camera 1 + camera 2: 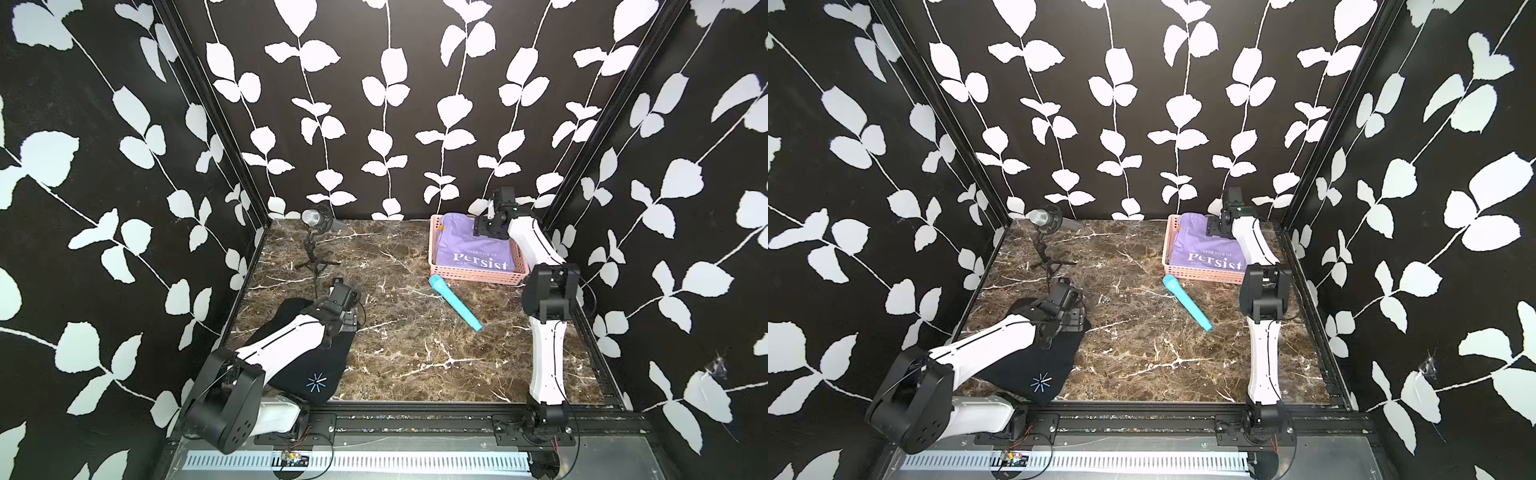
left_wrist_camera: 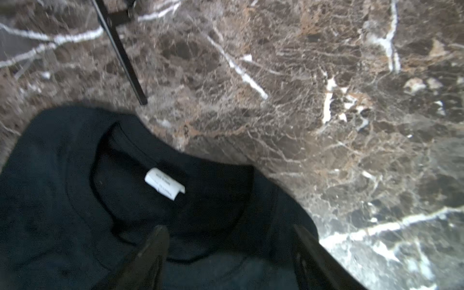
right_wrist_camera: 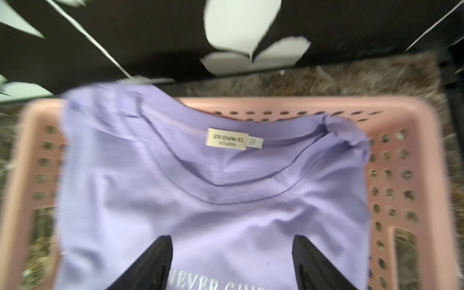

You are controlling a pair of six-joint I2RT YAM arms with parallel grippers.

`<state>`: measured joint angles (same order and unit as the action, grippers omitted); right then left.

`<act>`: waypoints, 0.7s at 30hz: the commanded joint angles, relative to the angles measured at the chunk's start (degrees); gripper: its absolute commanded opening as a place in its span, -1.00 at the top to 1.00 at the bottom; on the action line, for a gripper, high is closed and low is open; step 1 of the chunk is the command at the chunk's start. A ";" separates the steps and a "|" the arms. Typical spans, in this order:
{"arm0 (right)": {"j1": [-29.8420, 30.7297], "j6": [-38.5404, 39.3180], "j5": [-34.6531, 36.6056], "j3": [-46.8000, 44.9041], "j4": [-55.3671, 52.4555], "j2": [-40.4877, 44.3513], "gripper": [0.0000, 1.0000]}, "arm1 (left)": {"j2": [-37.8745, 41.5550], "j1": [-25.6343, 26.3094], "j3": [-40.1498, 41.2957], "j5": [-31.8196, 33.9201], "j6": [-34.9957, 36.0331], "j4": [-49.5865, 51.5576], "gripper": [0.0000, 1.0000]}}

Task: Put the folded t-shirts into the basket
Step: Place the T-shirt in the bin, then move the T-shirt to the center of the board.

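Surface: brown marble-patterned tabletop (image 1: 415,357), enclosed by black walls (image 1: 374,124) with a white leaf print.
Basket: pink perforated basket (image 1: 478,277) stands at the far right of the tabletop.
Basket contents: lilac t-shirt (image 1: 469,247), folded, "Persist" print facing up, fills the basket from side to side. One far corner of it lies over the rim. Anything beneath it is hidden.
Outside the basket: black t-shirt (image 1: 320,370) with a blue starburst lies flat on the tabletop at the near left, well apart from the basket and partly under the left arm (image 1: 286,336).
Left gripper: left gripper (image 2: 232,251) hangs over the black t-shirt's collar, fingers spread, no cloth pinched between them. Whether the tips touch the cloth cannot be told.
Right gripper: right gripper (image 3: 233,261) hangs over the lilac t-shirt inside the basket, fingers spread, holding nothing.
Other items: blue toy microphone (image 1: 455,303) lies on the tabletop just in front of the basket. A microphone on a small tripod (image 1: 316,224) stands at the far left. Neither belongs to the task.
Progress: one t-shirt confirmed in the basket, one confirmed outside it. No further t-shirts show on the tabletop.
Remaining, by judgement: the black t-shirt has to be gripped, carried past the blue toy microphone and laid on the lilac one. The overhanging corner may need tucking in.
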<state>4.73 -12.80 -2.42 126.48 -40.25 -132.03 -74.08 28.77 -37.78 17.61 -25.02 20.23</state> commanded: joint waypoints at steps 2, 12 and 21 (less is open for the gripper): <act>2.90 1.47 0.37 -5.70 4.31 7.03 -0.60 | 1.90 -0.07 3.74 -5.66 -6.60 -0.47 -0.58; 6.49 0.53 0.06 -26.10 11.59 21.13 -0.62 | -2.37 1.66 9.12 -19.36 -12.53 -13.59 -0.57; 11.25 0.32 -2.95 -45.53 11.61 34.48 -0.62 | -16.77 12.73 1.04 -21.82 -22.61 -31.65 -0.56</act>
<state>13.91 -12.27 -3.90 83.11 -29.41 -101.86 -85.54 38.65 -35.03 2.92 -41.65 -5.91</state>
